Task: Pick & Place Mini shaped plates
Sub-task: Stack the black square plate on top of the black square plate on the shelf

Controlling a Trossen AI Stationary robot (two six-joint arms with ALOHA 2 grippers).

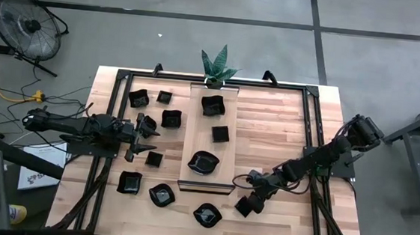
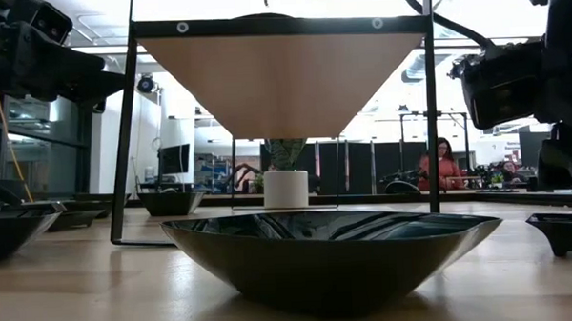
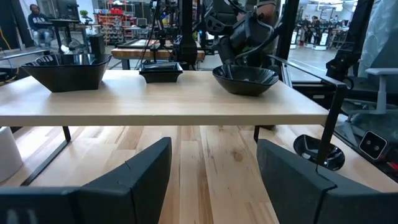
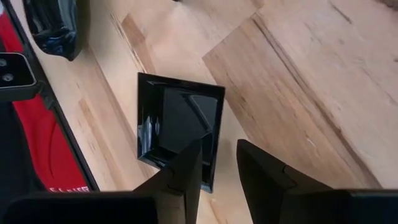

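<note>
Over at the left, left gripper (image 1: 142,136) well above the loose plates (image 1: 171,118), fingers spread wide, nothing between them, facing the side of the board. One of those plates partly covered by the gripper from above, shape hard to sort. On to the middle: raised board (image 1: 195,131) carrying three plates in a row, with an open lane of bare table (image 1: 276,130) on its right. From table height, one big glossy plate (image 2: 332,254) filling the front, with the board and other plates still in view behind. Further right, right gripper (image 1: 253,203) near the table's front edge, over a square plate (image 4: 177,124) lying flat on the wood. Fingers a little apart, one over the hollow, one outside, rim in the gap, no pinch to be seen. Plate's near corner hidden behind a finger. Beside it a red strip (image 4: 50,149) with white lettering, cut off, unreadable.
</note>
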